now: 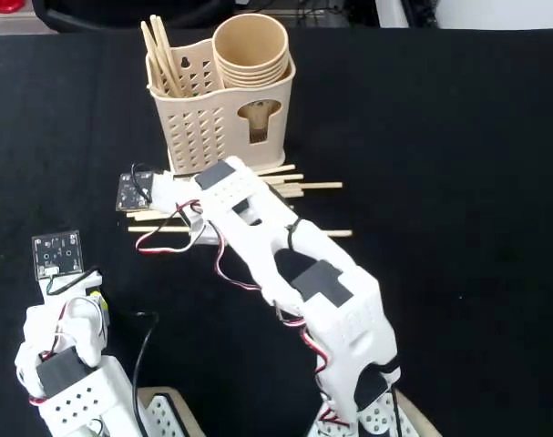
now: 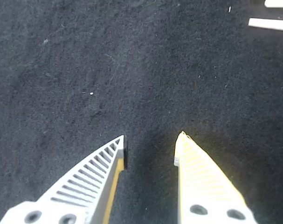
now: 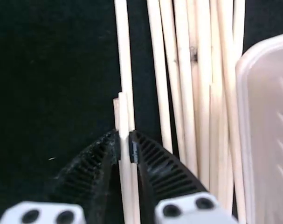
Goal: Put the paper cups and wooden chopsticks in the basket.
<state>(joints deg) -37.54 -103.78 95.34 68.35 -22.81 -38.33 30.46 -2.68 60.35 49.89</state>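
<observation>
The cream plastic basket [image 1: 217, 127] stands at the back of the black table with a stack of paper cups [image 1: 250, 50] in one half and a few wooden chopsticks [image 1: 162, 55] upright in the other. Several more chopsticks [image 1: 303, 187] lie flat on the cloth just in front of it. My right gripper [image 3: 124, 142] is down on the cloth beside that bundle [image 3: 188, 70], shut on a pair of chopsticks [image 3: 125, 84] lying slightly apart from the others. The basket wall [image 3: 267, 93] is close by. My left gripper [image 2: 150, 140] hangs open over bare cloth at the near left.
The right arm [image 1: 294, 273] stretches diagonally from the near edge to the basket front, covering part of the loose chopsticks. The left arm [image 1: 62, 346] stays folded at the near left corner. Pale stick ends [image 2: 272, 23] lie far from the left gripper.
</observation>
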